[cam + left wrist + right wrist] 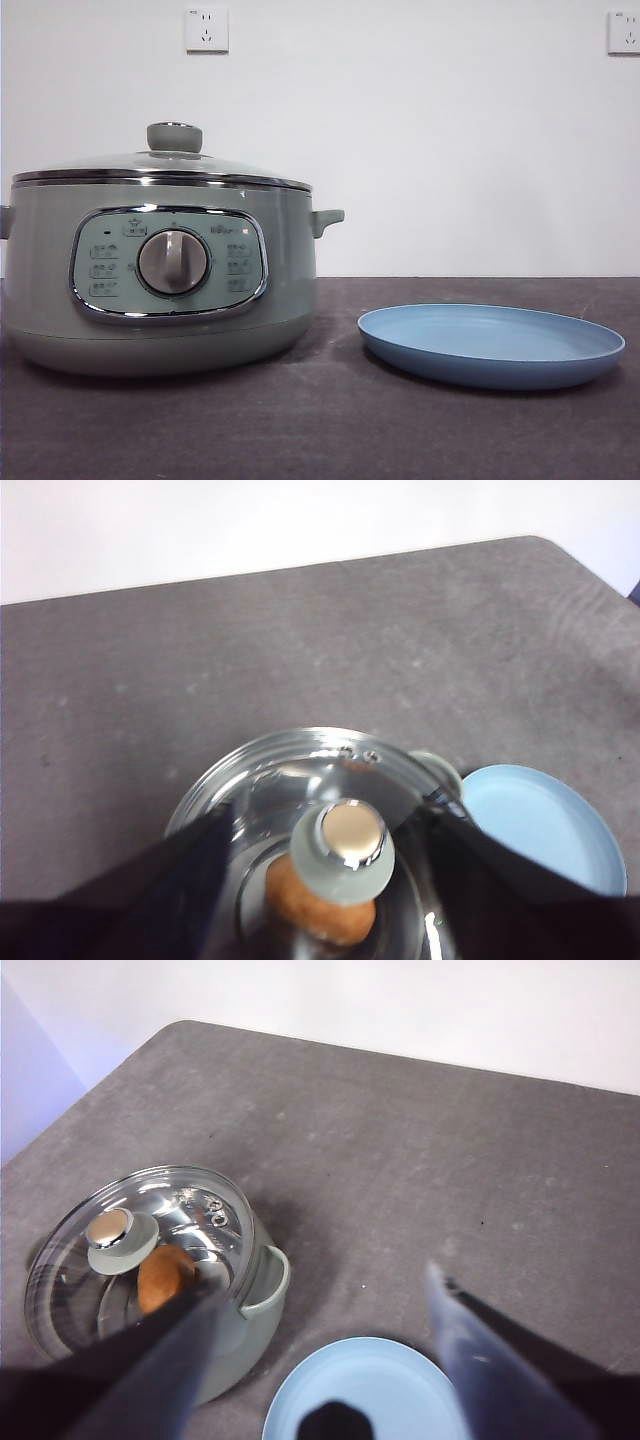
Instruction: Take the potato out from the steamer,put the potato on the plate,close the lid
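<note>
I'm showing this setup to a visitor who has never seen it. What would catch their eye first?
The big sage-green steamer on the left of the dark table, its glass lid still on. Next, the empty blue plate lying to its right. From above, the orange-brown potato shows through the lid, and the left end effector hangs open well away from the lid's knob.

Steamer (160,275) standing on bench (320,430) at left of front view. Lid (165,165) seated on steamer rim. Potato (165,1277) lying inside steamer, under lid. Plate (490,345) resting on bench to right of steamer, near but apart from it. Wall sockets (206,30) mounted behind, above bench level.
</note>
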Controlling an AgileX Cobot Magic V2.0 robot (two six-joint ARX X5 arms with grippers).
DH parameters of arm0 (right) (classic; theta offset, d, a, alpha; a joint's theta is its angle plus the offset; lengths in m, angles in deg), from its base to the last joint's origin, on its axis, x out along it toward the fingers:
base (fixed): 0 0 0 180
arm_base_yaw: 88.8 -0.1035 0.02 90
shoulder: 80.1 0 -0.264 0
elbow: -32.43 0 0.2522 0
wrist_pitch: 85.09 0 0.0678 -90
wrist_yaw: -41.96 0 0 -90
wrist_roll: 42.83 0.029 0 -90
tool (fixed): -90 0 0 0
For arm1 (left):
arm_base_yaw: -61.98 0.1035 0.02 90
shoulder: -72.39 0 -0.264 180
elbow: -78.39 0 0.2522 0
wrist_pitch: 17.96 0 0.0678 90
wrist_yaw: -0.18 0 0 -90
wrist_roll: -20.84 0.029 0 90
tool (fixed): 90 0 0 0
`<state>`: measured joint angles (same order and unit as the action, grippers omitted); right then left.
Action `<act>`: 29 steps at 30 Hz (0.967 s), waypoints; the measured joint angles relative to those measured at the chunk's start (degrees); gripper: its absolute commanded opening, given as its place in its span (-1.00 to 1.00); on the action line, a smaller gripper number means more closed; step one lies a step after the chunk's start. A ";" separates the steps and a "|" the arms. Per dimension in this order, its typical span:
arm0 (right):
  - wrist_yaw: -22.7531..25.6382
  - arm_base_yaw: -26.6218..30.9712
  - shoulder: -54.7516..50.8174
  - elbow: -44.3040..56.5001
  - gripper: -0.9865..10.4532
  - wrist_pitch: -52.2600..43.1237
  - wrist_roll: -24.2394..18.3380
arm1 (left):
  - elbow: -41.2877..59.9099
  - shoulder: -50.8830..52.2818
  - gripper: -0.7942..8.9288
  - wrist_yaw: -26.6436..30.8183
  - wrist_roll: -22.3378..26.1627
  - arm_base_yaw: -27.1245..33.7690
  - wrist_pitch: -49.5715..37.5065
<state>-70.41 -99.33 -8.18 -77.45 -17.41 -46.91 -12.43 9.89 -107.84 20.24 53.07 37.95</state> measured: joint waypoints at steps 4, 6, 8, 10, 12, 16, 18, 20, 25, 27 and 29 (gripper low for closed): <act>0.00 -0.31 0.00 -0.11 0.14 0.09 0.07 | -0.22 -3.19 0.20 0.00 -0.57 -2.91 -1.77; 0.00 -0.33 0.00 -0.11 0.14 0.15 0.31 | -0.22 -5.16 0.20 0.04 -0.59 -4.72 -2.01; 0.00 -0.33 0.00 -0.13 0.14 0.31 0.52 | -0.22 -7.26 0.20 0.61 -0.59 -6.10 -2.10; 0.02 -0.33 0.00 -0.15 0.14 0.59 0.55 | -0.22 -9.46 0.20 2.01 -0.76 -7.26 -2.10; 0.02 -0.33 0.00 -0.17 0.10 0.85 0.55 | -0.22 -11.78 0.20 3.98 -0.92 -8.26 -2.10; 0.02 -0.33 0.00 -0.20 0.10 2.23 0.63 | -0.22 -15.43 0.20 4.98 -0.94 -9.64 -1.99; 0.04 -0.33 0.00 -0.20 0.10 2.75 0.63 | -0.22 -17.00 0.20 5.66 -0.92 -10.38 -1.97; 0.04 -0.33 0.00 -0.20 0.10 3.04 0.63 | -0.22 -18.43 0.20 7.23 -0.92 -11.02 -1.95; 0.04 -0.33 0.00 -0.20 0.10 3.37 0.66 | -0.22 -21.84 0.20 10.69 -0.92 -11.96 -0.72; 0.04 -0.33 0.00 -0.20 0.10 3.54 0.68 | -0.22 -22.82 0.20 11.96 -0.92 -12.24 -0.04; 0.04 -0.33 0.00 -0.20 0.10 3.56 0.68 | -0.22 -23.30 0.14 12.26 -0.92 -12.28 0.24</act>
<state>-70.37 -99.65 -8.18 -77.64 -13.85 -46.23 -12.64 -13.41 -95.58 19.32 40.79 38.19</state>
